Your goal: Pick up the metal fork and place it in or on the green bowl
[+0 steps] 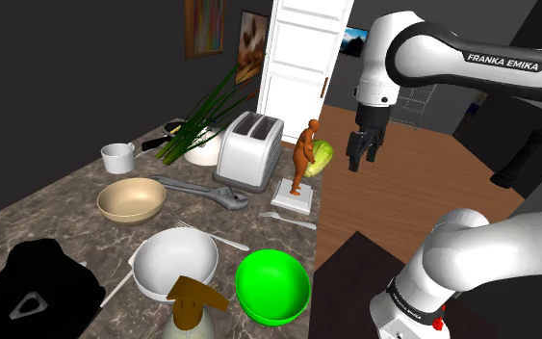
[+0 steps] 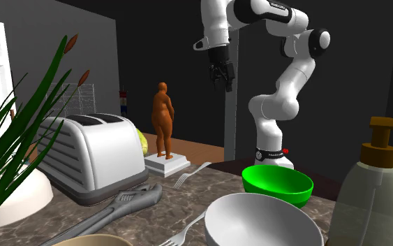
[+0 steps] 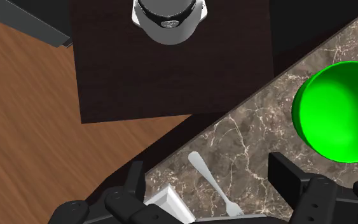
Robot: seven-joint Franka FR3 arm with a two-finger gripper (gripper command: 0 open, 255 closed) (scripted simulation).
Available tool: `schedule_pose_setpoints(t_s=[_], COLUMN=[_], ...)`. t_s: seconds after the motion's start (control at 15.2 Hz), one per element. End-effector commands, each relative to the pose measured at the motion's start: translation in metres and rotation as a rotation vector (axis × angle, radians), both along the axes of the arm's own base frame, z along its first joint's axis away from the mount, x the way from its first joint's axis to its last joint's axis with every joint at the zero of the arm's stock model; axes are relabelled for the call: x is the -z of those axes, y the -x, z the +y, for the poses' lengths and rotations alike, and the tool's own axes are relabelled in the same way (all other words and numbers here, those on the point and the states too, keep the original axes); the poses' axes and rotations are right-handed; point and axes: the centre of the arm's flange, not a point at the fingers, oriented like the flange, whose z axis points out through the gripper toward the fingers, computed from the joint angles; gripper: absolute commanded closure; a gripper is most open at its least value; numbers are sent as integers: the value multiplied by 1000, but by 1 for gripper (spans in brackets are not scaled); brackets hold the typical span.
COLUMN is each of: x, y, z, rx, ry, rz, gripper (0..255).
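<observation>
Counter: a brown veined counter (image 1: 62,197) is carrying the clutter in the shoulder view.
Far left: a black bundle (image 1: 38,289) is lying at the near corner, and a small white pot (image 1: 117,157) is standing further back.
Bowls: a tan bowl (image 1: 131,199) is sitting behind a white bowl (image 1: 174,260). A pump bottle (image 1: 193,297) is rising in front of the white bowl.
Centre: a plant (image 1: 201,120) is leaning over a toaster (image 1: 248,147). A wrench (image 1: 201,191) is lying in front of the toaster, and a second fork (image 1: 216,238) is resting just beside the white bowl.
Green bowl: the green bowl (image 1: 272,284) is sitting upright near the counter's edge, with the bottle at its left.
Fork: the fork (image 1: 288,221) is lying flat on the counter between the green bowl and a white base (image 1: 294,197). It is just beside the base and apart from the bowl.
In the way: an orange statue (image 1: 304,159) is standing on that base, close behind the fork, and a lettuce (image 1: 322,157) is showing behind the statue.
Gripper: the gripper (image 1: 362,159) is hanging in the air over the counter's edge, well above the fork. Its fingers (image 3: 133,184) are spread wide and gripping nothing. In the wrist view the fork is showing between them, far below.
Right: the arm (image 1: 461,63) is arching up from the stand (image 1: 355,265), and a wood floor (image 1: 423,183) is stretching beyond.
</observation>
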Motion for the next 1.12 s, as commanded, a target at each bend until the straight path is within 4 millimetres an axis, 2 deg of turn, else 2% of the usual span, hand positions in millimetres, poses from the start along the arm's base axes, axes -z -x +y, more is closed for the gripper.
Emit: schedule_pose_setpoints(t_s=[0.0,0.53,1.06], x=[0,91,181], y=[0,-52,-105], z=[0,-10,-2], rx=[0,-182,-365], ry=[0,-94,-188], rz=[0,-10,-20], gripper=[0,0,0])
